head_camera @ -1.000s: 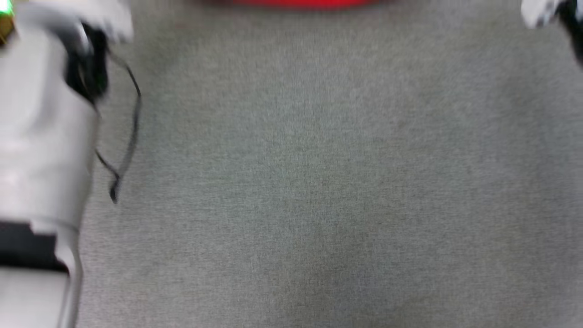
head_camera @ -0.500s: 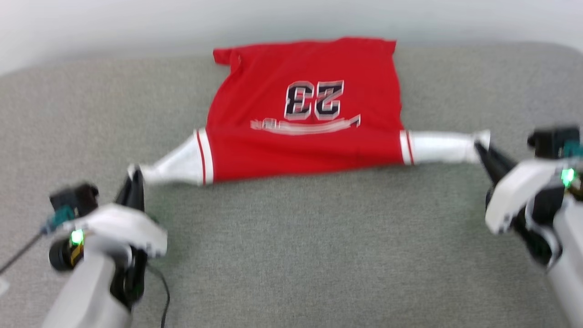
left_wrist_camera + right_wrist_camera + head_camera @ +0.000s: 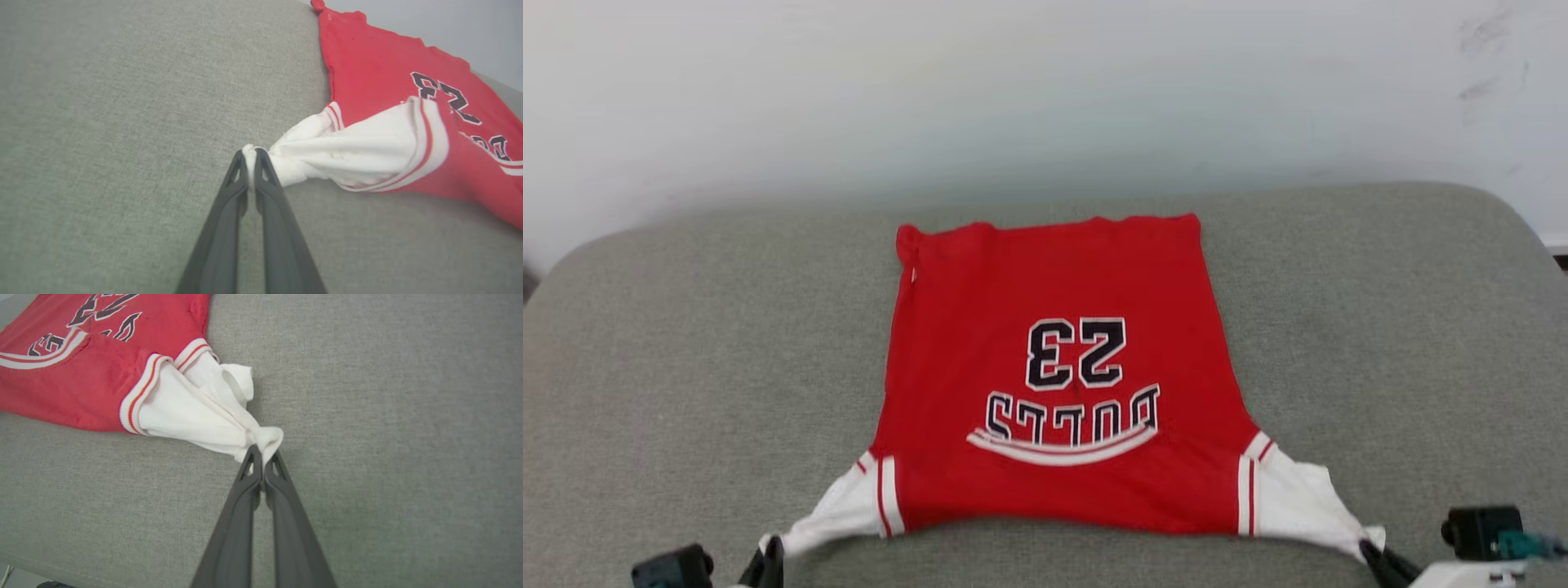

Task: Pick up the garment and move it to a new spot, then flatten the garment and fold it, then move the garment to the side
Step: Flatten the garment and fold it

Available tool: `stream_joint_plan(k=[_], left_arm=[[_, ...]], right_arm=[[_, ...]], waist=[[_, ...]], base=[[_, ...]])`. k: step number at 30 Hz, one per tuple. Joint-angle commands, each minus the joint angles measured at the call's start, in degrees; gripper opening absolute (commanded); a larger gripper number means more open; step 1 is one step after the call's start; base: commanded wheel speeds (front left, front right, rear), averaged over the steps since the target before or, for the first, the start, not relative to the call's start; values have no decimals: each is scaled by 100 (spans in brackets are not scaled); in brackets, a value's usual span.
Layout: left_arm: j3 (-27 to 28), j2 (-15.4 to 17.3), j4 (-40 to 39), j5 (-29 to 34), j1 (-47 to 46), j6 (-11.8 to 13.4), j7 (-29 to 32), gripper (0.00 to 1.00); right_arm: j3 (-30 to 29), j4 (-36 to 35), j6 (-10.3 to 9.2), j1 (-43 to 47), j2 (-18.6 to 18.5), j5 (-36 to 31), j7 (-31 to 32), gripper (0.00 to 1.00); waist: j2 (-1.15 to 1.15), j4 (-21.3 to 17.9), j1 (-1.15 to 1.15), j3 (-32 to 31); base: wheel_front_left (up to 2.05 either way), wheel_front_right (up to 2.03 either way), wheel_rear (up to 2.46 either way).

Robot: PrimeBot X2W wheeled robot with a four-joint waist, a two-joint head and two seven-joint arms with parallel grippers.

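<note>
garment (image 3: 1062, 384): spread on the grey pad (image 3: 686, 343), print side up. In the head view its number and lettering read upside down. The hem is toward the pale wall (image 3: 1013, 98) and the white sleeves are toward the robot.
left gripper (image 3: 250, 157): fingers pinched together on the bunched tip of the left sleeve (image 3: 347, 151).
right gripper (image 3: 263, 457): fingers clamped on the bunched tip of the right sleeve (image 3: 192, 412), with cloth folded over the tips.
sleeves: each is drawn outward to a point, with striped trim where it meets the red body.
near edge: it seems slightly raised off the pad, though the head view is too soft to be sure.
</note>
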Motion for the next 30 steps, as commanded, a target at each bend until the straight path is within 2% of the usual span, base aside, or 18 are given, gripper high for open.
stream_joint_plan(k=[1,4,5,7,8,9,15,21,26,30], left_arm=[[21,56,-178,19,263,133,27,0],[-8,84,-339,68,491,257,48,0],[-26,89,-409,80,574,301,60,0],[-48,103,-525,128,685,386,59,0],[-54,112,-584,132,717,415,57,0],[-72,124,-645,182,738,457,53,0],[-155,188,-1062,378,589,583,69,0],[-278,247,-1603,618,330,737,159,0],[-389,176,-2031,773,20,795,178,0],[-542,67,-2236,932,-336,729,112,0]], right_arm=[[-140,-194,-9,327,108,-73,73,0],[-287,-389,-9,652,208,-170,176,0],[-382,-458,-9,791,257,-188,221,4],[-503,-593,-8,1029,375,-292,271,40],[-544,-648,-8,1112,440,-320,286,53],[-584,-698,-8,1181,488,-344,311,100],[-803,-1094,-7,1039,682,-435,47,100],[-1248,-1215,-7,123,749,-494,-47,100],[-1347,-548,-7,-1300,552,-275,111,100],[-1411,372,-7,-2469,395,-128,431,100]], waist=[[0,-10,2,-79],[0,2,2,-100],[0,20,2,-107],[0,61,2,-114],[0,77,2,-111],[0,91,2,-107],[0,167,2,-33],[0,254,2,337],[0,448,2,787],[0,743,2,1203]], base=[[0,0,0],[0,0,0],[0,0,0],[0,0,0],[0,0,0],[0,0,0],[0,0,0],[0,0,0],[0,0,0],[0,0,0]])
